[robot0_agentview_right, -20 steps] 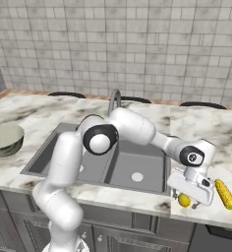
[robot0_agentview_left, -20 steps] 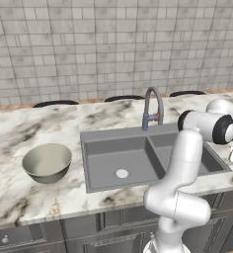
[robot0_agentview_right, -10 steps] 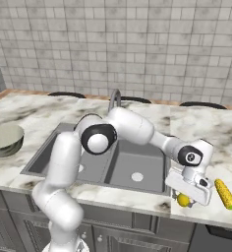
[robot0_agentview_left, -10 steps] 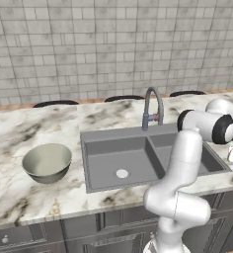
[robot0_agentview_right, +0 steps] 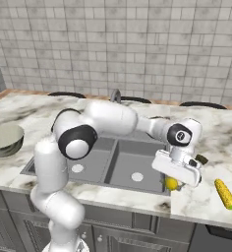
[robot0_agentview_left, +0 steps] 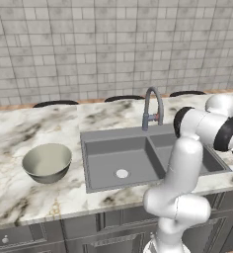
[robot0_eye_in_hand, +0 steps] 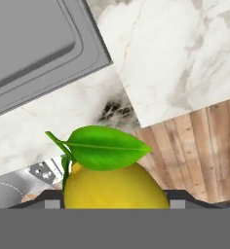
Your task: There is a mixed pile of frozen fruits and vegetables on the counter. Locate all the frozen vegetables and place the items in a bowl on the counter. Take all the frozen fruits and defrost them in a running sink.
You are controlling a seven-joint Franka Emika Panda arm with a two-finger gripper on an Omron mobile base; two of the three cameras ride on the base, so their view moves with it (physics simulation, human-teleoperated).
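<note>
No readable labels. Hand (robot0_agentview_right: 173, 181) pinches a yellow lemon (robot0_eye_in_hand: 114, 185) with green leaf, lifted over the sink's (robot0_agentview_right: 113, 165) right front corner; corn cob (robot0_agentview_right: 225, 194) lies well right on the surface (robot0_agentview_right: 214, 147).

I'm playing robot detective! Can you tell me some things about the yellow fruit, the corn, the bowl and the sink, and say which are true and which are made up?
1. The gripper holds a yellow fruit with a green leaf. True.
2. The corn cob lies inside the bowl. False: it lies on the counter, right of the sink in the right base view.
3. The bowl has nothing in it. True.
4. The faucet is pouring water. False: no water shows.
5. The yellow fruit sits in the sink's basin. False: it is up in the gripper by the sink's right edge.
</note>
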